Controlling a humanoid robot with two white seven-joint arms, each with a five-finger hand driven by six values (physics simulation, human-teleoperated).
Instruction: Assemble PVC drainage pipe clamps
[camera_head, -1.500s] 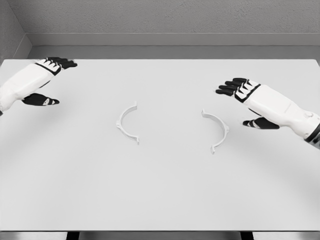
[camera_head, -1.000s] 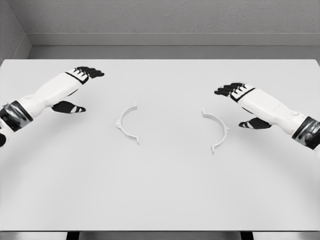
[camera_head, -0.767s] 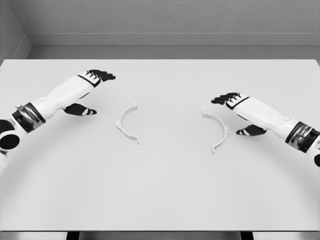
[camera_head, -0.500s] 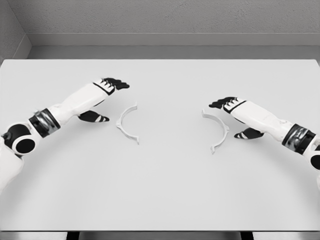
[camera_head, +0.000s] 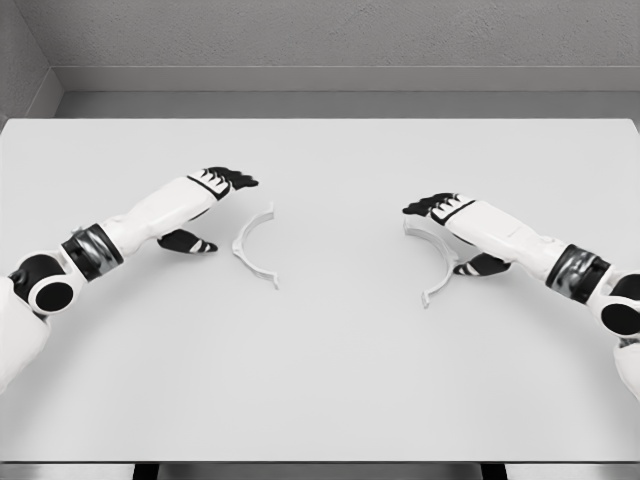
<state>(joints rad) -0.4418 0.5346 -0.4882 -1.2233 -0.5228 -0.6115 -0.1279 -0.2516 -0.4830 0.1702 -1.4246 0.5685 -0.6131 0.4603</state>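
Head view, looking down on a white table (camera_head: 320, 380) where two white half-ring pipe clamp pieces lie flat and well apart, their open sides facing each other like a pair of brackets. The left clamp half (camera_head: 253, 246) lies just beside the left hand (camera_head: 205, 205), toward the table's middle from its black fingertips (camera_head: 238, 179); the arc's long axis runs from far to near, its upper end just below those fingertips. The left thumb (camera_head: 188, 243) sits at the outer side of the arc, near its bulge. This hand's fingers are extended and relaxed, holding nothing, and no contact with the piece can be seen.

The right clamp half (camera_head: 437, 264) lies under and just inward of the right hand (camera_head: 458, 232), with the same far-to-near axis. The right fingertips (camera_head: 424, 206) reach over the arc's upper end, and the right thumb (camera_head: 483, 265) rests at its outer curve. These fingers are also spread and not yet closed; whether they touch the piece cannot be told. Each hand is nearer its own half, and the right looks slightly more advanced over its piece.

Judging by this, the step in hand is the reach before a two-handed pickup, after which the halves would need to be brought together across the gap.

A grey wall (camera_head: 340, 35) and a strip of floor stand beyond the far table edge
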